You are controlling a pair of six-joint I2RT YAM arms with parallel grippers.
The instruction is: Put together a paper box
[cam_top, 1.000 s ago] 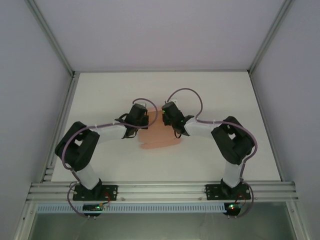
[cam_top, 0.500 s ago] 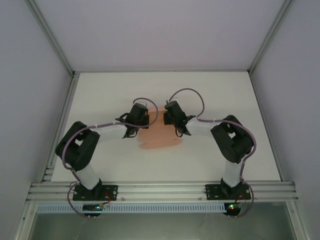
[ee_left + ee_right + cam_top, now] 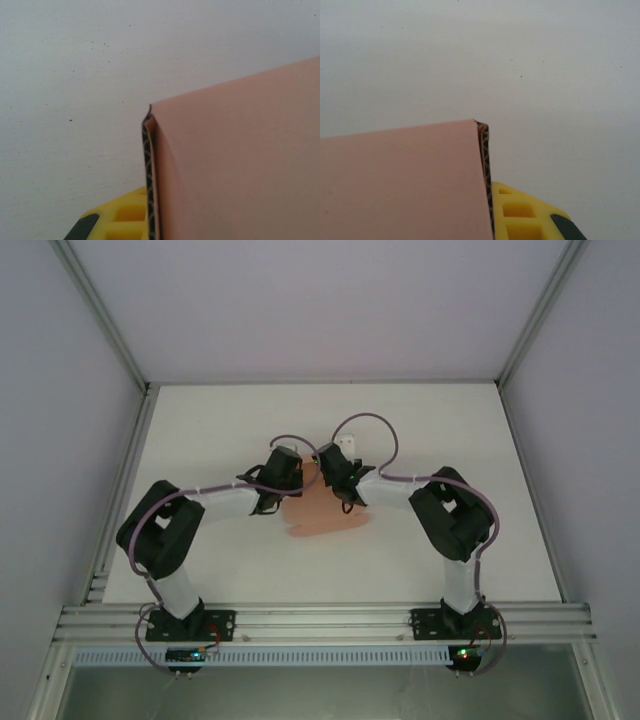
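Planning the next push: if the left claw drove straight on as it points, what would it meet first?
Likely the white table, beyond the paper box the left claw pinches; distance unclear.

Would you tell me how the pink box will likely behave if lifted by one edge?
The box is probably floppy: its edge shows thin card folded double and bowing slightly. It is likely very light, a thin sheet on the table seen from above. Its smooth face may slide easily when pushed.
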